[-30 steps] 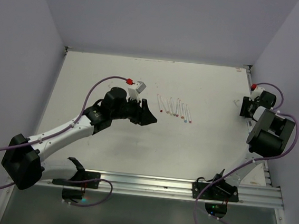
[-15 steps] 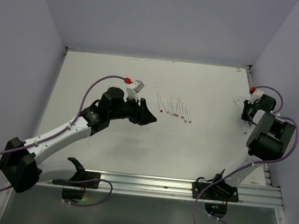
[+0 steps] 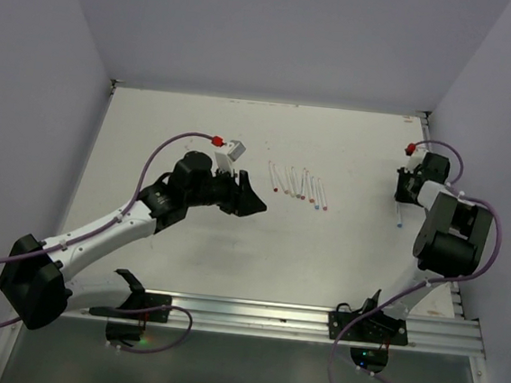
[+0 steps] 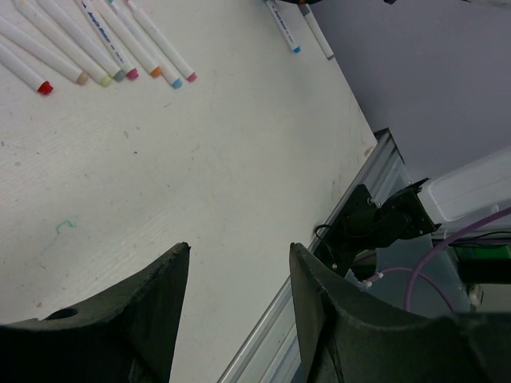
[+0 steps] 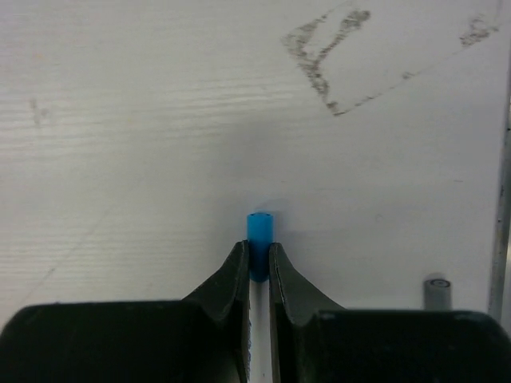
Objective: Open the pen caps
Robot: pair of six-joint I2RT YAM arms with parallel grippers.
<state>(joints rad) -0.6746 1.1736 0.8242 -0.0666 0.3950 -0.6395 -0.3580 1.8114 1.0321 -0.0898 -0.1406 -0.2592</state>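
Several white pens (image 3: 298, 186) lie in a row at the table's middle, coloured ends toward the near edge; the left wrist view has them at its top left (image 4: 104, 48). My left gripper (image 3: 256, 201) (image 4: 239, 249) hovers open and empty just left of the row. At the far right, my right gripper (image 3: 404, 190) (image 5: 256, 246) points down, its fingertips pinching the blue pen cap (image 5: 259, 230) of a pen (image 3: 401, 213) held just off the table. The pen's white barrel runs back between the fingers. A grey-ended pen (image 5: 436, 292) lies just to its right.
A white box with a red knob (image 3: 231, 150) sits on the left wrist. The metal rail (image 3: 316, 320) runs along the near edge. The table's right edge (image 5: 503, 199) is close beside the right gripper. Pencil-like marks (image 5: 327, 56) stain the board.
My right arm has swung left and its jaws have closed onto the blue cap. The left arm has hardly moved.
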